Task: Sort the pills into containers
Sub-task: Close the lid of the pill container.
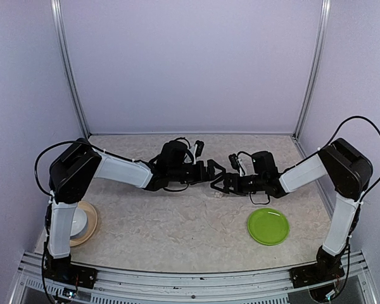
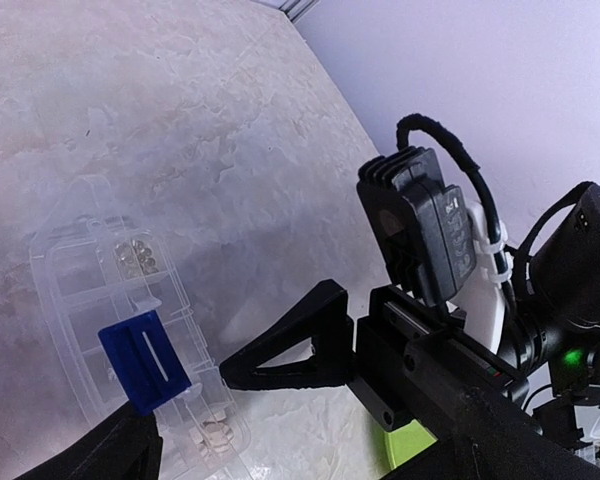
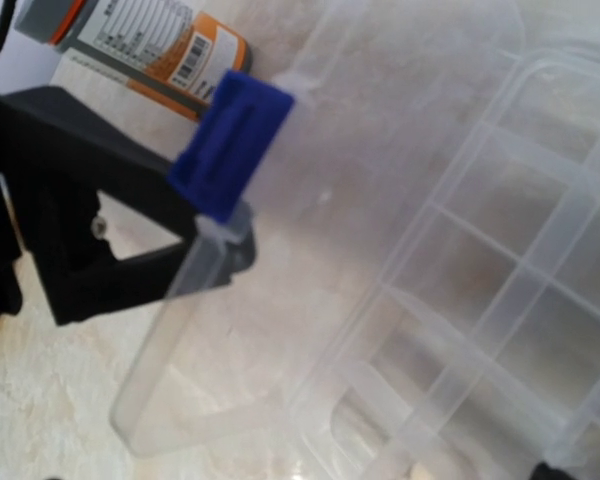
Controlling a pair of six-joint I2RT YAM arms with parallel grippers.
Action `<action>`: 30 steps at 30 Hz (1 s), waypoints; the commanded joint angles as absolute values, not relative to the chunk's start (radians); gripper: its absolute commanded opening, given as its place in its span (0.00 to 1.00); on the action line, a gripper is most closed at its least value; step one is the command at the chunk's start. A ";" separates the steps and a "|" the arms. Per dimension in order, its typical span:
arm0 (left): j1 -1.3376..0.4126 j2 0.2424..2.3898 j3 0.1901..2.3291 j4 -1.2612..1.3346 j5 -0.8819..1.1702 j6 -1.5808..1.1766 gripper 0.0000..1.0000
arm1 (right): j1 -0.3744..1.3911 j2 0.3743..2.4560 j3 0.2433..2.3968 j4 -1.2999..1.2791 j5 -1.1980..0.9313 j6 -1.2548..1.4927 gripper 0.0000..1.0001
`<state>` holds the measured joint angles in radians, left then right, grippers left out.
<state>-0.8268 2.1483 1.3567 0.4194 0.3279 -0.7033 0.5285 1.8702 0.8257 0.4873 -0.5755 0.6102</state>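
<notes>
While both arms stretch toward the middle of the overhead frame, the left arm (image 1: 123, 171) and right arm (image 1: 301, 174) have their tips close together above a clear organizer box (image 1: 216, 192) on the counter (image 1: 177, 228). A green plate (image 1: 268, 226) sits lower right and a white bowl (image 1: 81, 218) lower left.

From the left wrist, the left jaws stand spread with the box's blue latch (image 2: 145, 362) at the tip of one. Pale pills (image 2: 136, 258) lie in one compartment.

From the right wrist, the right jaws are spread across the open box. The bottle (image 3: 150, 45) stands upright at upper left.
</notes>
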 commanded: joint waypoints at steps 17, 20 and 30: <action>-0.890 2.242 1.415 0.394 0.384 -0.708 0.99 | 0.539 1.874 0.822 0.524 -0.580 0.625 1.00; -0.891 2.249 1.416 0.393 0.380 -0.711 0.99 | 0.538 1.869 0.821 0.518 -0.579 0.622 1.00; -0.893 2.259 1.414 0.389 0.371 -0.715 0.99 | 0.531 1.852 0.785 0.541 -0.571 0.642 1.00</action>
